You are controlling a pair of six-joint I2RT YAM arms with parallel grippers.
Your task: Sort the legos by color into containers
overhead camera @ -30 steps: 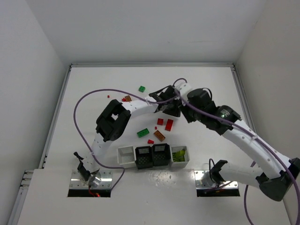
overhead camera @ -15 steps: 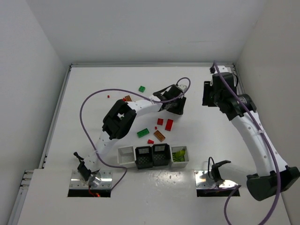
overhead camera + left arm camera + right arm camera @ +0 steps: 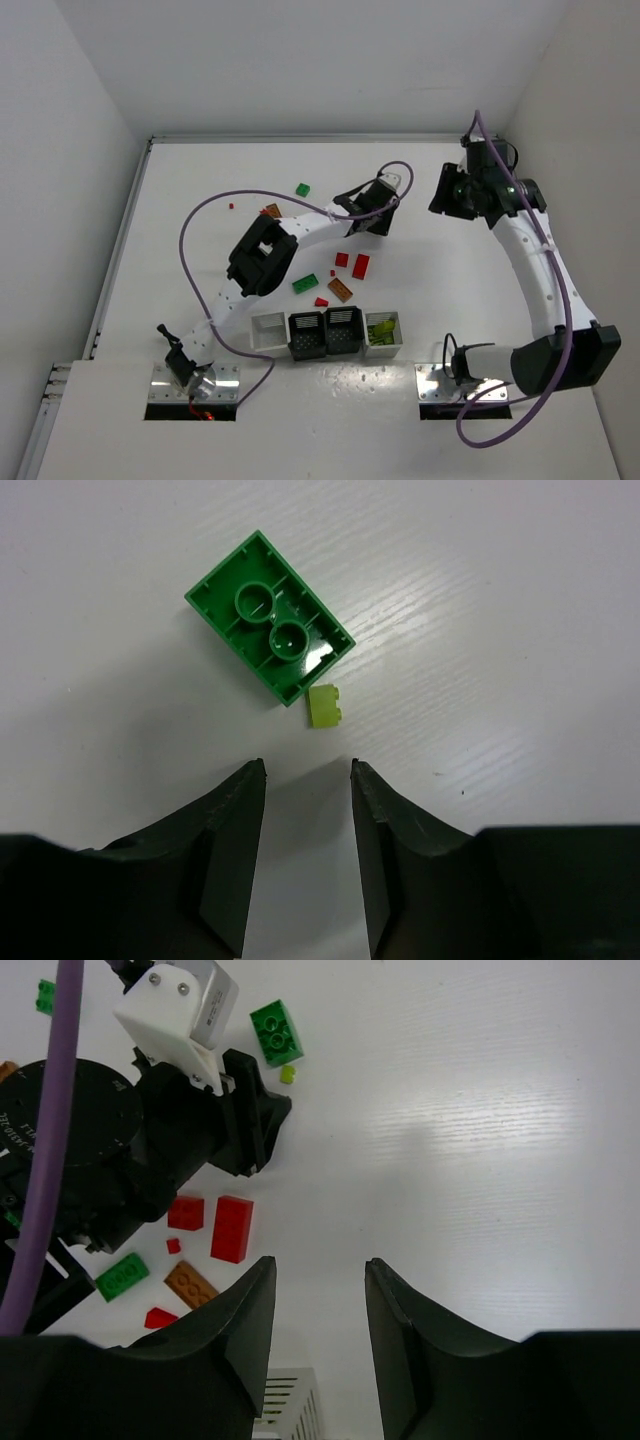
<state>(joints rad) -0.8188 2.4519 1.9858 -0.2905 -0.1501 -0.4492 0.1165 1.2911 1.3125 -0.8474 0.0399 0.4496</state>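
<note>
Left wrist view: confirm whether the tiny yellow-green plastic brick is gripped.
No, that brick lies on the white table, ahead of the open left gripper.

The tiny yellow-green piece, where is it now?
In the left wrist view, the yellow-green piece lies just ahead of the left gripper, beside the green brick.

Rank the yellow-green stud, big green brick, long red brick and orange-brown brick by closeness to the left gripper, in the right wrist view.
1. Yellow-green stud, just ahead of the left gripper.
2. Big green brick, beyond the stud.
3. Long red brick, behind the gripper.
4. Orange-brown brick, farther back.
</note>
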